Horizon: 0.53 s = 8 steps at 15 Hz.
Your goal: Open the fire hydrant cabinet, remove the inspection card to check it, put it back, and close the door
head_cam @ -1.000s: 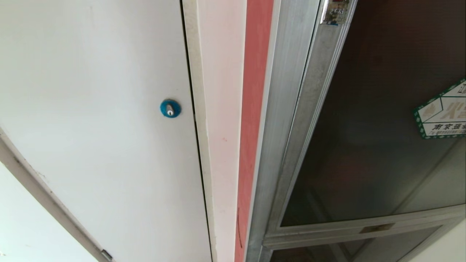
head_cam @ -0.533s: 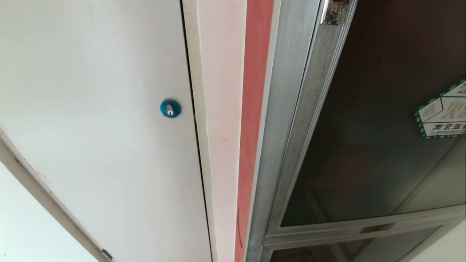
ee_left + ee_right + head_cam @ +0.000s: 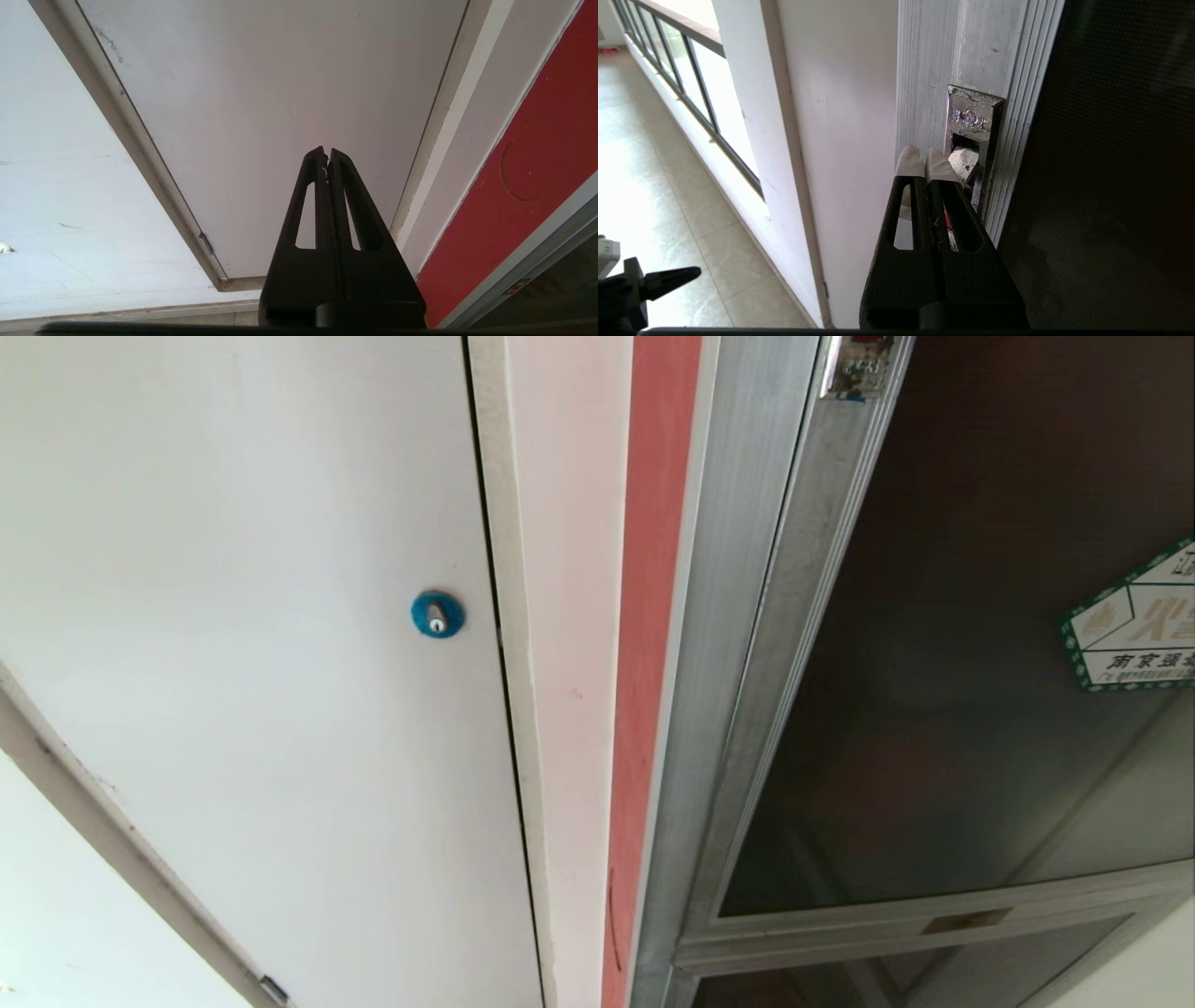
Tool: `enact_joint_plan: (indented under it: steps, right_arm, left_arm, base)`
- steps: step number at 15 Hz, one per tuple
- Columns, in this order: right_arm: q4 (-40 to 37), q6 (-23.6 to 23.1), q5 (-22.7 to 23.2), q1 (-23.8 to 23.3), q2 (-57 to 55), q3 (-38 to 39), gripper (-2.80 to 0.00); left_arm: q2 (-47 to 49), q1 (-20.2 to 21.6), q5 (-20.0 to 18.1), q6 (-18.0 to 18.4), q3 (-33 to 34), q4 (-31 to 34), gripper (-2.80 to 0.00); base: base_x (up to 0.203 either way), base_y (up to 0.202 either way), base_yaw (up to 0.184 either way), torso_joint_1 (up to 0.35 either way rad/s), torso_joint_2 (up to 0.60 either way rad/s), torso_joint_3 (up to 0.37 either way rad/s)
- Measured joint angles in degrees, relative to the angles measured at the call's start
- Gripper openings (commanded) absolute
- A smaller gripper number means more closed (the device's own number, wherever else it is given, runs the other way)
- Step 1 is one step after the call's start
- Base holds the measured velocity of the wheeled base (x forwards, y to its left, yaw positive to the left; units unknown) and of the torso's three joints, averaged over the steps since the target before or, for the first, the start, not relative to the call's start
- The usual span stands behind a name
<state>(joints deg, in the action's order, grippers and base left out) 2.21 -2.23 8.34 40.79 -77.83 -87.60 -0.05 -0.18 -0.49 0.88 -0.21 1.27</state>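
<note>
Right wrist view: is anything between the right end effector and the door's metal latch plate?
Nothing visible does. The right end effector, shut, has its taped tips right at the metal latch plate on the door frame, beside the recessed pull. Whether the tips touch it cannot be told.

I stand in a public building's corridor: a pale tiled floor (image 3: 668,196) runs beside a long railed window (image 3: 686,65), and the white wall holds a service panel with a blue lock (image 3: 436,614) beside the fire hydrant cabinet (image 3: 738,644).
</note>
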Motion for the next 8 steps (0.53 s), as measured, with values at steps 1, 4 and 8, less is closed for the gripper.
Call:
enact_joint_plan:
  steps: [1, 4, 8]
  right_arm:
    - [0.1, 0.1, -0.1, -0.1, 0.2, 0.7, -2.80]
    - [0.2, 0.3, -0.1, -0.5, 0.8, 2.5, -2.80]
    - [0.5, 0.5, 0.0, -1.8, 1.3, 3.4, -2.80]
  left_arm:
    - [0.0, 0.0, 0.0, 0.0, 0.0, 0.0, -2.80]
    - [0.0, 0.0, 0.0, 0.0, 0.0, 0.0, -2.80]
    - [0.0, 0.0, 0.0, 0.0, 0.0, 0.0, -2.80]
  base:
    - [0.000, 0.000, 0.000, 0.000, 0.00, 0.000]
    - [0.000, 0.000, 0.000, 0.000, 0.00, 0.000]
    - [0.000, 0.000, 0.000, 0.000, 0.00, 0.000]
